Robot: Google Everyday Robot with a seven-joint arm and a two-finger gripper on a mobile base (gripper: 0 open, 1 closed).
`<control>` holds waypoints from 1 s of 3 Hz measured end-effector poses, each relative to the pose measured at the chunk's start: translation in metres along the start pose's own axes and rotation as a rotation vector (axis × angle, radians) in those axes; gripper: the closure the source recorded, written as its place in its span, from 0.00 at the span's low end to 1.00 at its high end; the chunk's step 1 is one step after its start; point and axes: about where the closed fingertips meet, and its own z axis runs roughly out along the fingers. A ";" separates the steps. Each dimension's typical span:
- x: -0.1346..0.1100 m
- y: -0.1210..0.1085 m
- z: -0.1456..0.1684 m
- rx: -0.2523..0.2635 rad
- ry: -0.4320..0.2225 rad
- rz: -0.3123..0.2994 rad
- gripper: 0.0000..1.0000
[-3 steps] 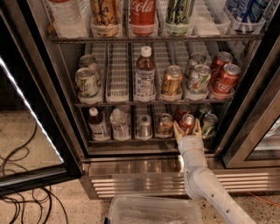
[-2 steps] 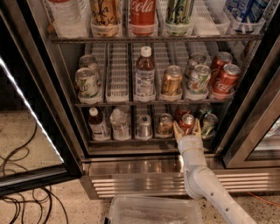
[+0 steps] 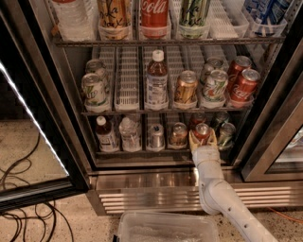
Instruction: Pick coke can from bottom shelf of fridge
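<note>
Where your white arm (image 3: 222,198) rises from the lower right and reaches over the front rail, you have item one: the coke can (image 3: 202,131), short and red with a silver top. It stands upright at the front of its lane on the bottom shelf (image 3: 142,152), right of centre. Your gripper (image 3: 202,138) sits at that can. Its pale fingers (image 3: 193,139) are spread to either side of the can and lie close along both flanks, and whether they press the metal you cannot tell. Directly behind the can in the same lane is a second red can (image 3: 196,119), partly hidden. Just beside it to the right is a green-and-silver can (image 3: 226,134). To the left along the same shelf you have, in order, a bronze can (image 3: 178,134), a silver can (image 3: 156,137), a clear water bottle (image 3: 129,134) and a brown bottle with a white cap (image 3: 106,134). One rack up are green-and-white cans (image 3: 93,90) at the left, a tall capped bottle (image 3: 156,80) at centre, a gold can (image 3: 185,87), and two red cans (image 3: 244,85) at the right. On the top rack is a tall Coca-Cola can (image 3: 154,14). The fridge (image 3: 156,182) shows a ribbed steel base panel below the shelf, and its black-framed door (image 3: 42,123) is swung open at the left. On the floor are black cables (image 3: 19,208) at the left and a clear plastic bin (image 3: 165,229) in front of the base.
</note>
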 end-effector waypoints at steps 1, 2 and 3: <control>-0.004 -0.001 -0.001 -0.003 -0.004 0.001 0.96; -0.032 -0.011 -0.008 -0.005 -0.056 0.023 1.00; -0.067 -0.017 -0.023 -0.010 -0.127 0.053 1.00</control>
